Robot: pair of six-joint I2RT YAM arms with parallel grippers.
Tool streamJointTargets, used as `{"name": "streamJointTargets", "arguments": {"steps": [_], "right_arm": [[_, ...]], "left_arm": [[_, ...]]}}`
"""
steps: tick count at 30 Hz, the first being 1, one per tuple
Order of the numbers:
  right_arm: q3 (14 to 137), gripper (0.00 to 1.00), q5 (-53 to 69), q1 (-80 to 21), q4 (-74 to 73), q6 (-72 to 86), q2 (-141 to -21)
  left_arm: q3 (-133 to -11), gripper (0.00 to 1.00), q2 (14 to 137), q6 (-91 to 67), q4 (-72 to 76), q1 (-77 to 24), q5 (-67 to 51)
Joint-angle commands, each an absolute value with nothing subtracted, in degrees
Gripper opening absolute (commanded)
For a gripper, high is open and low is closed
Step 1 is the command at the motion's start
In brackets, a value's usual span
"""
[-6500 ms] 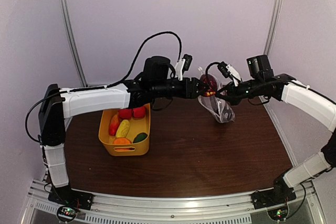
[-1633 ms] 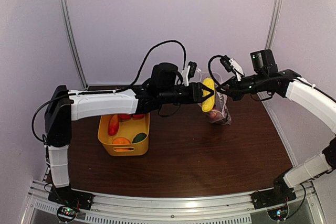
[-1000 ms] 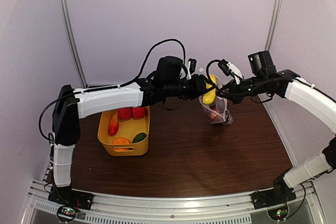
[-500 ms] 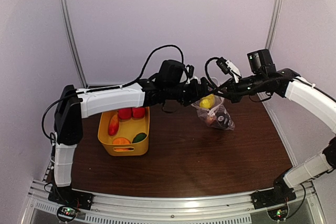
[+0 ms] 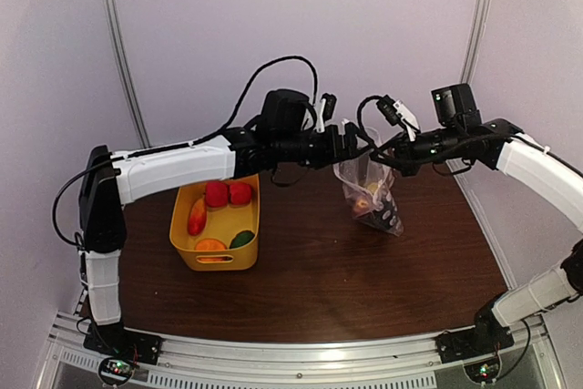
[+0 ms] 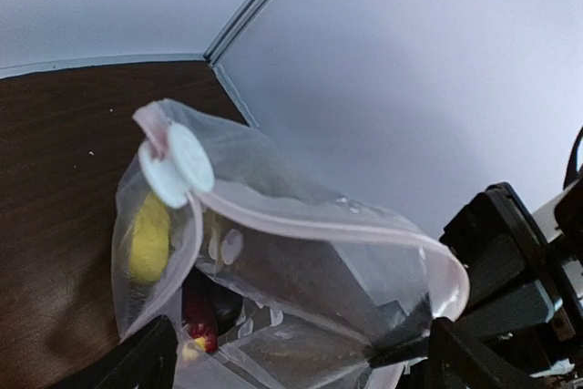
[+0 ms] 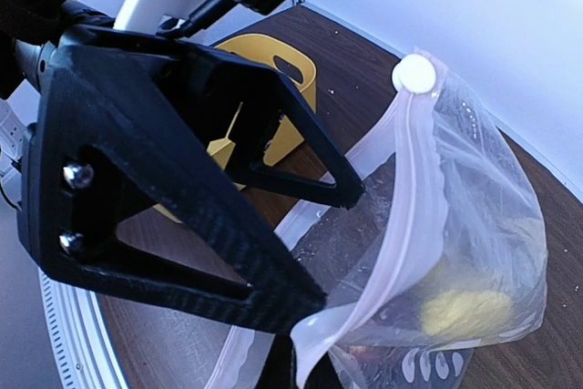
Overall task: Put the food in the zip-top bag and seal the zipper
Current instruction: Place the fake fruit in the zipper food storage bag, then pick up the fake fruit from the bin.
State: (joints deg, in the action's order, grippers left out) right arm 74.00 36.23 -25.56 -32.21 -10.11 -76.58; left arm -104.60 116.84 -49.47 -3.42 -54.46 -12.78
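zip-top bag (image 5: 369, 190) | hanging open, food (image 6: 148, 239) inside | right gripper (image 5: 381, 154) pinching zipper (image 7: 405, 216) | left gripper (image 5: 353, 145) wide

My right gripper (image 5: 384, 154) holds the bag (image 5: 373, 193) up by its mouth, with food (image 5: 363, 205) showing inside. My left gripper (image 5: 351, 143) sits just beside that mouth. More food lies in the basket (image 5: 246, 260) at left.

One zip-top bag (image 5: 372, 190), one yellow basket (image 5: 219, 260), five pieces of food (image 5: 216, 194) in the basket, at least two bagged.
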Motion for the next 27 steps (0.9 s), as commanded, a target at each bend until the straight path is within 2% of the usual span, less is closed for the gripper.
{"name": "streamJointTargets", "arguments": {"steps": [1,9,17,19,24,27], "right_arm": [[73.8,0.00,35.2,-24.6,-30.9,-9.6,-76.5],[68.9,0.00,34.7,-24.2,-27.1,-11.1,-76.0],[64.9,0.00,34.3,-24.0,-23.6,-13.2,-74.7],[63.2,0.00,33.6,-24.0,-22.2,-13.5,-73.6],[59.4,0.00,32.4,-23.1,-19.1,-13.7,-70.7],[58.4,0.00,32.8,-22.3,-18.3,-13.4,-70.3]], "left_arm": [[-103.0,0.98,108.4,-42.4,2.1,-55.9,-20.2],[-90.5,0.98,93.5,-29.5,-9.1,-55.4,-9.9],[-78.0,0.94,82.4,-22.5,-24.2,-49.8,7.3],[-75.7,0.92,81.3,-23.1,-27.5,-46.7,8.7],[-73.9,0.79,84.1,-24.3,-36.5,-39.5,10.0],[-76.3,0.77,89.2,-24.3,-42.7,-37.9,12.9]]}}
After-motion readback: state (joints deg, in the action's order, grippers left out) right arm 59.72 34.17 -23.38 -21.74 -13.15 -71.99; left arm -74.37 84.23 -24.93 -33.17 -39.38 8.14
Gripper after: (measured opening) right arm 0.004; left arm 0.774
